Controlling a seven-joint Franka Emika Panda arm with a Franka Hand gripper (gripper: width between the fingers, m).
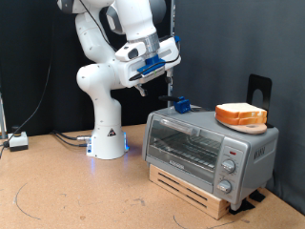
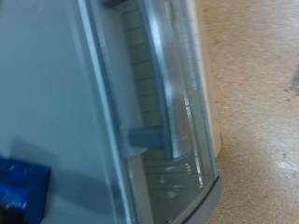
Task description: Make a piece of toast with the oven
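While the oven stays shut, pale orange-crusted toast lies atop

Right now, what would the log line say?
gripper: above oven, empty | oven door: closed | toast: on oven top | blue item: on oven top

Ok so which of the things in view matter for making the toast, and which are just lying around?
For the job:
- oven, door shut
- bread slices on its top
- gripper, above the oven

Just lying about:
- blue object on the oven top
- wooden pallet under the oven
- black stand behind
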